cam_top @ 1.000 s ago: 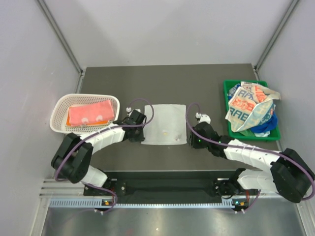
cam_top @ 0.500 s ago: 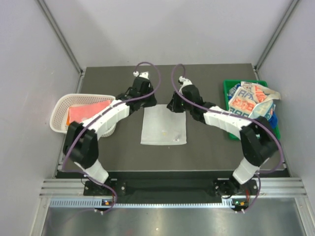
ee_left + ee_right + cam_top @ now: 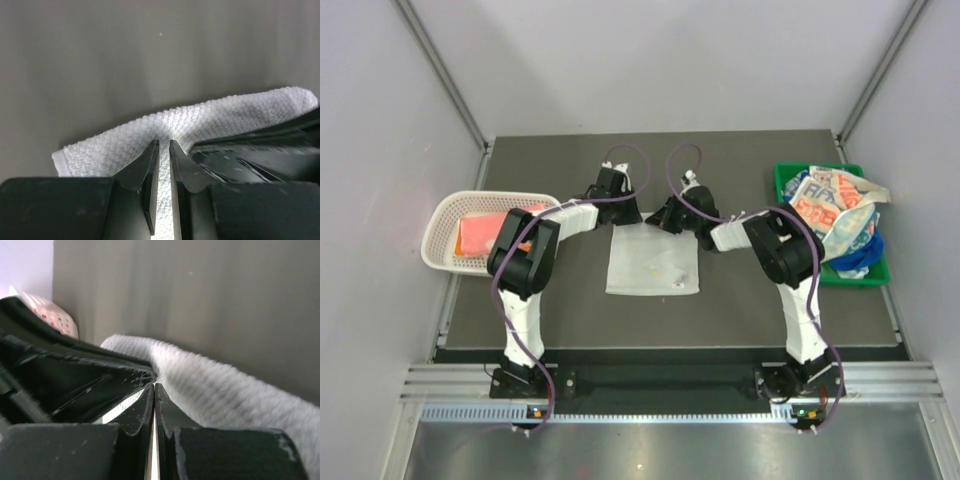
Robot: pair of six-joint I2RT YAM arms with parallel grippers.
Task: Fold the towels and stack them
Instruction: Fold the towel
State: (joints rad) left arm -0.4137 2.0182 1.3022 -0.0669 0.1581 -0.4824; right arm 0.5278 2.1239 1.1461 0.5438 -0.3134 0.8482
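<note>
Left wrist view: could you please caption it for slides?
Left fingers close in on the plain white terry towel's edge on the grey table.

**Grey booth around a dark table**

A dark grey tabletop (image 3: 740,165) fills the middle of the top view, matte and softly, evenly lit; pale grey panels close it in, a back wall (image 3: 660,60) across the top, a left wall (image 3: 370,150) and a right wall (image 3: 930,130) slanting down the sides; aluminium struts (image 3: 442,72) follow the two upper corners; along the bottom edge lie a ribbed metal rail (image 3: 650,412) and a brushed steel sheet (image 3: 650,455); in both wrist views grey fills the upper frame.
</note>
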